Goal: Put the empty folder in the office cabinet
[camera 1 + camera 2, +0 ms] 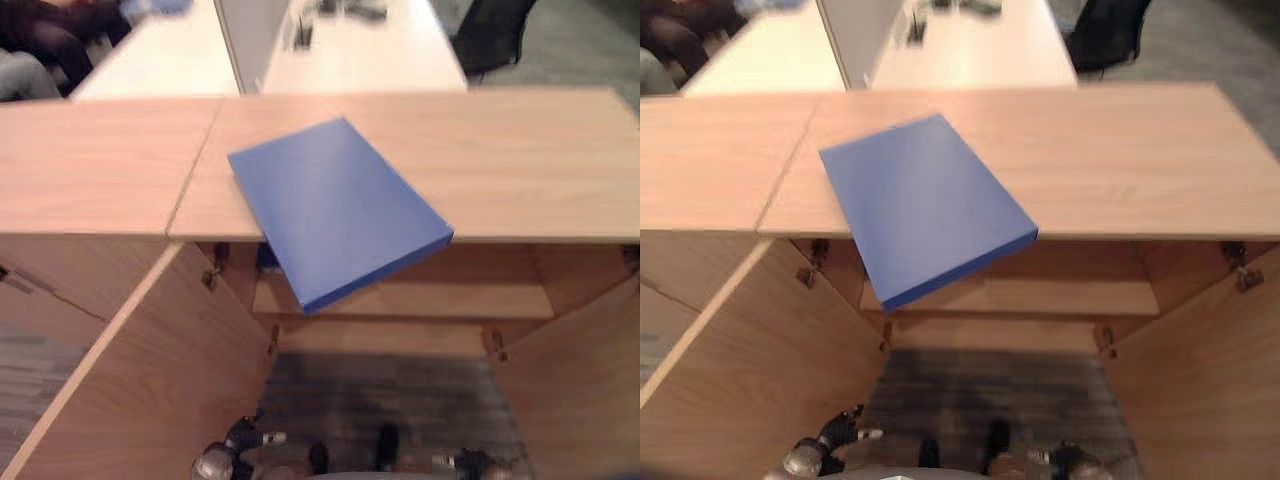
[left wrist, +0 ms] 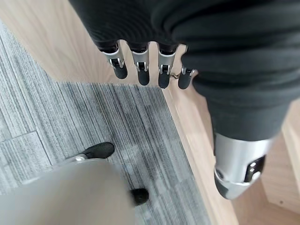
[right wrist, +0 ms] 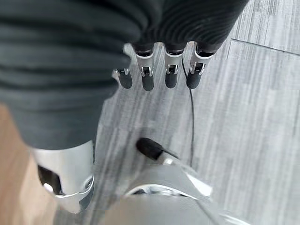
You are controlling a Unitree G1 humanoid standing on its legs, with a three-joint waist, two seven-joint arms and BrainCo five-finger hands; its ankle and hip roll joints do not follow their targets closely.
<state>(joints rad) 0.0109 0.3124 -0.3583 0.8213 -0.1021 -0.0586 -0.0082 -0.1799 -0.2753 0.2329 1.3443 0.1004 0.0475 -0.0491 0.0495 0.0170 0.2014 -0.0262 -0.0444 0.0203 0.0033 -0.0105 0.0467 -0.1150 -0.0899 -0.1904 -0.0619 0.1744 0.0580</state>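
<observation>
Flat blue rectangular folder (image 1: 335,210) lying up on the wooden cabinet top (image 1: 520,160), overhanging open doors, well above both hanging robot hands: left (image 2: 140,70), right (image 3: 159,75), fingers relaxed, empty. Reach and grasp next.

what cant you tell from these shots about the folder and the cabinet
- Folder: whether it is empty; it lies closed on the cabinet top, a corner overhanging.
- Shelf: its back, hidden under the top and folder.
- Small blue thing inside: the folder covers most of it.
</observation>
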